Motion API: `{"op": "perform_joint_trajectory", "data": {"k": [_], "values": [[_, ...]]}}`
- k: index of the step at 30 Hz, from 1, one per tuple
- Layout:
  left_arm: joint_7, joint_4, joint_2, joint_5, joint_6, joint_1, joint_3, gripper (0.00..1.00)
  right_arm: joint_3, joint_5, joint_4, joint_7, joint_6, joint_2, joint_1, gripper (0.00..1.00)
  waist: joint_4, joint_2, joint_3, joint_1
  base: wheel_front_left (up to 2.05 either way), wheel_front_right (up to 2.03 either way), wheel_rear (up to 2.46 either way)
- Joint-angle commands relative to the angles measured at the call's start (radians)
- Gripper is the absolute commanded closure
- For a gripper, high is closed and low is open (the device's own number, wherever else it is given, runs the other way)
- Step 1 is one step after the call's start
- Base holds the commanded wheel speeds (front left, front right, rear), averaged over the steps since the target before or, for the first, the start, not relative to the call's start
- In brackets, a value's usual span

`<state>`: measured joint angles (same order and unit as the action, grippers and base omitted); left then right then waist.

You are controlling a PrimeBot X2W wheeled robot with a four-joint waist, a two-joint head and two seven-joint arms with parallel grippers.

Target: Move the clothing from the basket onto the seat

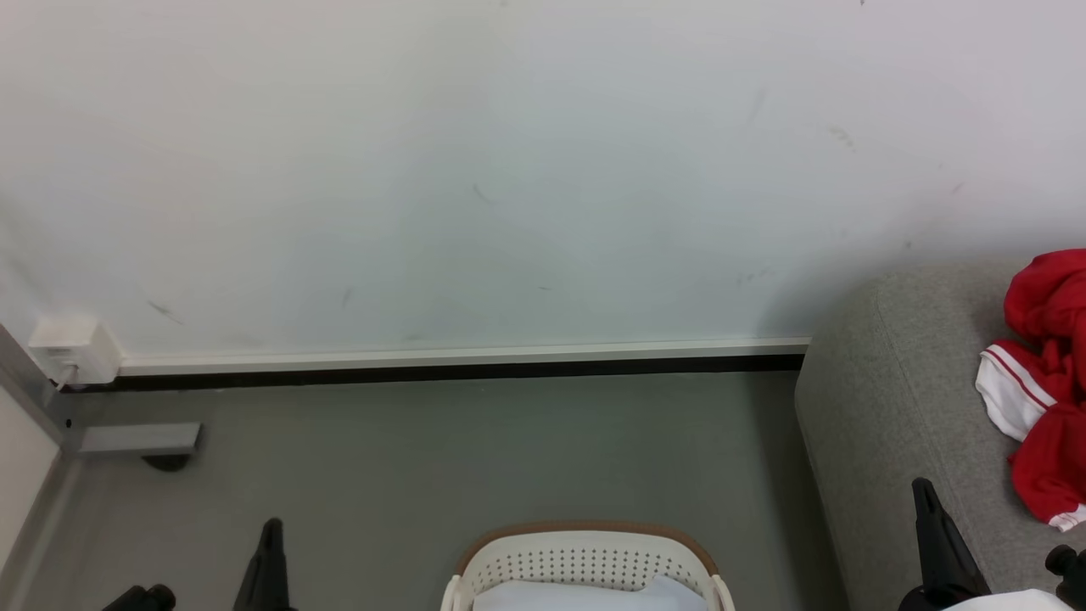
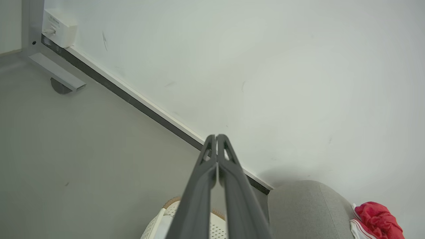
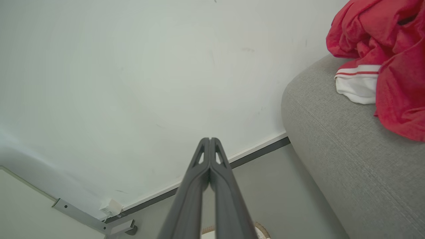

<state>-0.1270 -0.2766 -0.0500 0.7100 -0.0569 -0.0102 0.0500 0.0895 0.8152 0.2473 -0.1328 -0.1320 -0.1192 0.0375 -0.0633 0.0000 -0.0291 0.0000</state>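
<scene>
The red clothing (image 1: 1049, 382) with white striped cuffs lies bunched on the grey seat (image 1: 899, 399) at the right edge of the head view; it also appears as clothing (image 3: 388, 56) on the seat (image 3: 345, 152) and as clothing (image 2: 378, 220) at the bottom right. The cream basket (image 1: 585, 560) with a tan rim stands on the floor at the bottom centre, holding a pale sheet (image 1: 585, 596). My left gripper (image 2: 216, 136) is shut on nothing, left of the basket (image 2: 159, 222). My right gripper (image 3: 210, 139) is shut and empty beside the seat's front edge.
A white wall with a dark baseboard (image 1: 441, 372) runs behind the grey floor (image 1: 424, 458). A white socket box (image 1: 72, 348) and a grey bracket with a foot (image 1: 140, 441) sit at the left corner. Open floor lies between basket and wall.
</scene>
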Motion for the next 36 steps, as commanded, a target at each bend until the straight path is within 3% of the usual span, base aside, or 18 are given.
{"op": "perform_joint_trajectory", "data": {"k": [1,36], "values": [[0.006,0.017,-0.006,0.028,-0.006,-0.025,0.005,1.0,-0.01,0.027,-0.012,0.004,0.001,-0.001,0.026,1.0,0.001,0.0,0.0,0.0,0.0,0.0,0.0],[0.119,0.025,-0.004,0.443,-0.04,-0.064,0.035,1.0,-0.096,0.398,-0.01,0.115,0.001,0.028,0.052,1.0,0.024,0.0,0.012,0.0,0.0,0.0,0.0]]}}
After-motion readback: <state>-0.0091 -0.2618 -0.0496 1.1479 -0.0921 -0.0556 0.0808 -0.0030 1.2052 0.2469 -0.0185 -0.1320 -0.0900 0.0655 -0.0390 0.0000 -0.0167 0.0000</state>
